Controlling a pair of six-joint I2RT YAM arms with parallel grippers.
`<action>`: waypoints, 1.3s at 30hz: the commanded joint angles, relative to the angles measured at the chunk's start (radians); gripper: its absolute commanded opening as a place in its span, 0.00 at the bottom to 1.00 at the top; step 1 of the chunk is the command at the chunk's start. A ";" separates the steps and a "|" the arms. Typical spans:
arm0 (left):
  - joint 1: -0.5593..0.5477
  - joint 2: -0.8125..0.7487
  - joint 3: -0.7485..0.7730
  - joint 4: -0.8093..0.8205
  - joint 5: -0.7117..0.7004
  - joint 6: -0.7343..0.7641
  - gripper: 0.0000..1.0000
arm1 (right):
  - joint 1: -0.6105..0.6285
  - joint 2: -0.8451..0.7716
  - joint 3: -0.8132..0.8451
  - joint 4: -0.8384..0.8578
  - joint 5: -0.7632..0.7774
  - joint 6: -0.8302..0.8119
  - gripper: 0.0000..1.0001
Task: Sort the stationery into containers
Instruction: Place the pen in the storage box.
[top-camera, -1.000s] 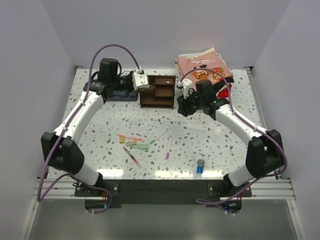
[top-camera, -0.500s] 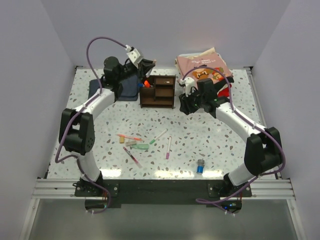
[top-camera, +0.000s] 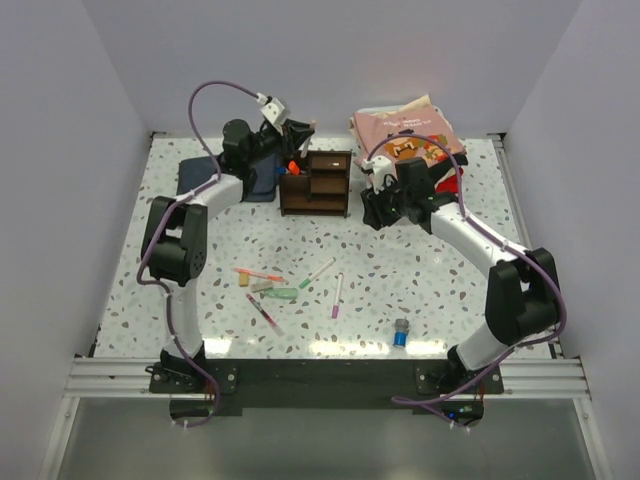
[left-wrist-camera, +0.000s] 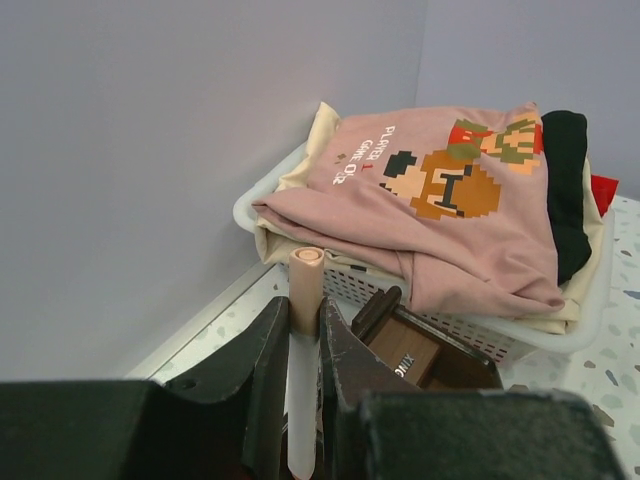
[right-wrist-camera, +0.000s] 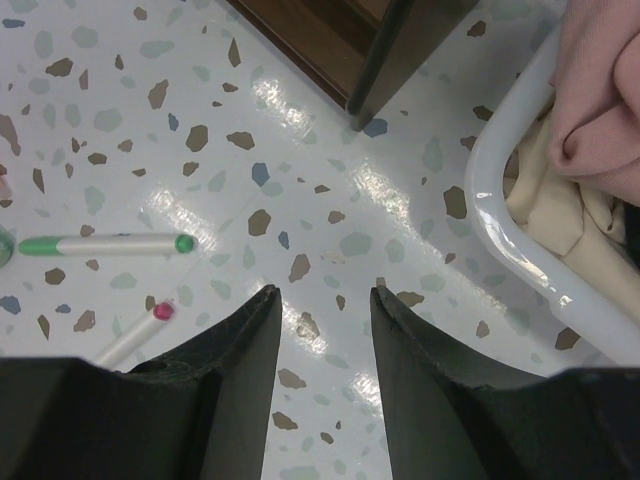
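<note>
- The left end effector (top-camera: 298, 135) is raised above the back left corner of the dark wooden organiser (top-camera: 318, 182), at the far side of the surface (top-camera: 420, 280).
- In the left wrist view its fingers are seen pressed narrowly against a thin white pen (left-wrist-camera: 301, 390) with a peach cap, held upright. The organiser (left-wrist-camera: 425, 350) lies just below and beyond.
- An orange-tipped marker (top-camera: 293, 167) is seen standing in the organiser's left compartment.
- The right end effector (top-camera: 372, 212) is lowered just to the right of the organiser. In its own view the right end effector (right-wrist-camera: 325, 292) is partly open and nothing is held — only speckled surface is seen between the fingers.
- A green-capped pen (right-wrist-camera: 100, 243) and a pink-capped pen (right-wrist-camera: 148, 322) are seen on the surface in the right wrist view, left of the fingers.
- Nearer the arm bases, well apart from the organiser, the rest of the stationery is scattered:
  - an orange-pink pen (top-camera: 260, 273)
  - a tan eraser (top-camera: 245, 281)
  - a pale green eraser (top-camera: 281, 293)
  - a red pen (top-camera: 264, 312)
- A small blue-capped bottle (top-camera: 400, 334) stands apart, toward the near right.
- A white bin (left-wrist-camera: 350, 287) stacked with a pink printed shirt (left-wrist-camera: 440, 220) is placed behind the organiser, to its right. A dark blue cloth (top-camera: 262, 182) lies to the organiser's left.
</note>
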 joint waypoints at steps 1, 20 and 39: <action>0.020 0.012 0.030 0.078 0.004 -0.025 0.00 | -0.004 0.010 0.015 0.018 0.023 -0.014 0.45; 0.061 -0.122 -0.122 0.102 0.035 -0.012 0.61 | -0.007 0.067 0.096 0.006 0.016 -0.031 0.45; 0.074 -0.854 -0.416 -0.997 0.088 0.450 0.73 | 0.027 -0.071 0.066 -0.483 -0.333 -0.753 0.50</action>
